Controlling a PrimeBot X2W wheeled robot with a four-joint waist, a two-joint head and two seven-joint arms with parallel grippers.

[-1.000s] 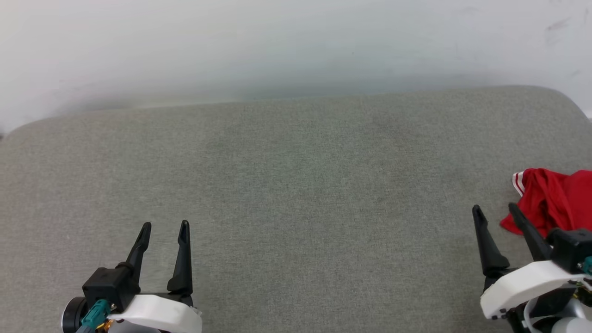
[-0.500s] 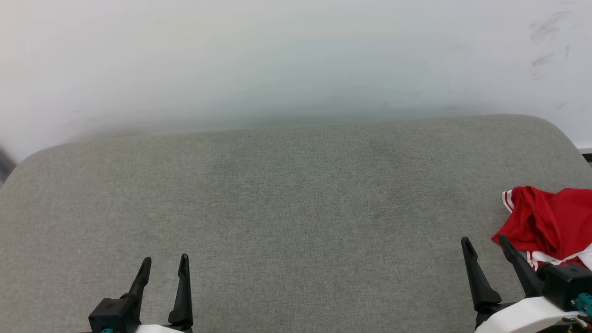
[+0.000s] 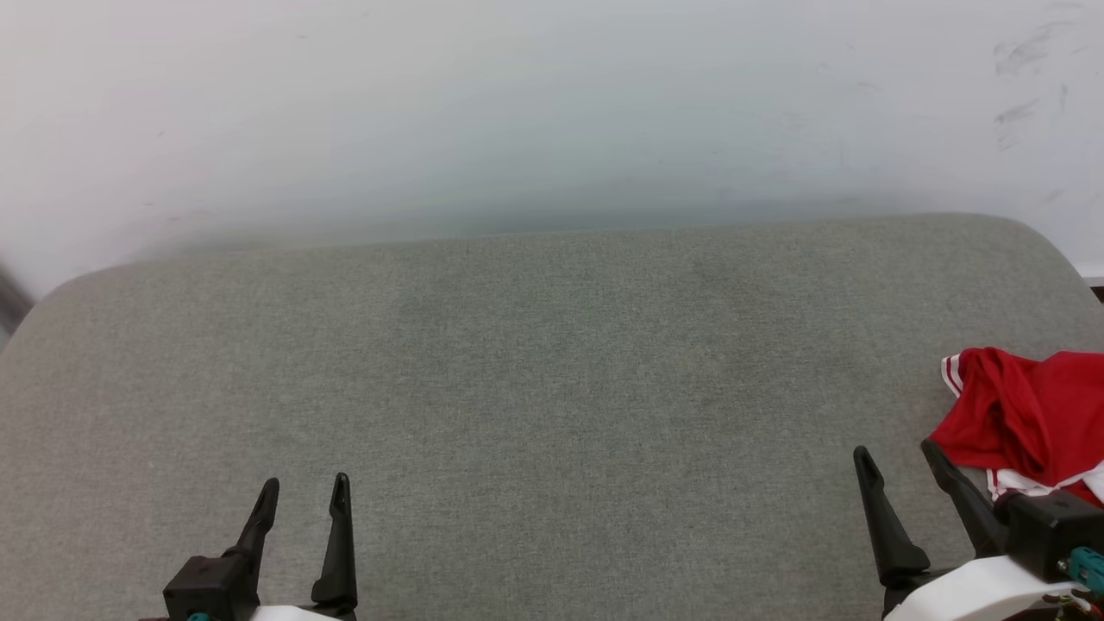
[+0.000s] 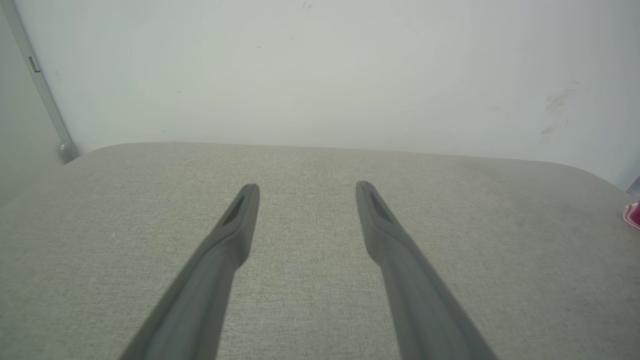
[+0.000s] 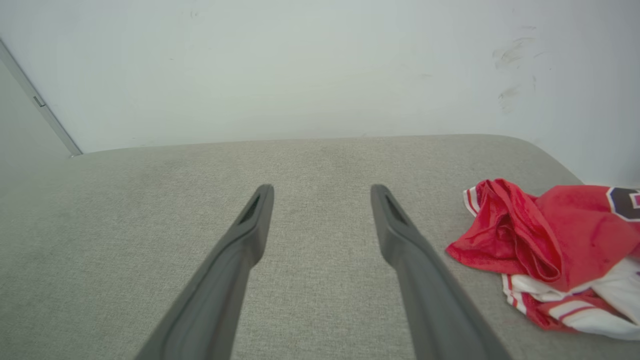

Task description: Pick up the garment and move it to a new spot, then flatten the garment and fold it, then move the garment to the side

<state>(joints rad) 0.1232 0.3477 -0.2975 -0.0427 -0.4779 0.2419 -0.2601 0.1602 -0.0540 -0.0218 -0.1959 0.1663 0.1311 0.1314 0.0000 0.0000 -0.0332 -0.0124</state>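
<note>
Head view: garment (image 3: 1026, 414) was bunched at the right end of the bench (image 3: 552, 388), partly out of frame, just beside the right end effector (image 3: 895, 450). Left end effector (image 3: 307, 483) sat well apart. Both were spread wide and empty. Left wrist: fingers over bare bench. Right wrist: the jersey lay off to the fingers' right, not between them. Risk: grabbing the crumple could pinch several layers or only the trim, so it lifts as a wad or slips.
</note>
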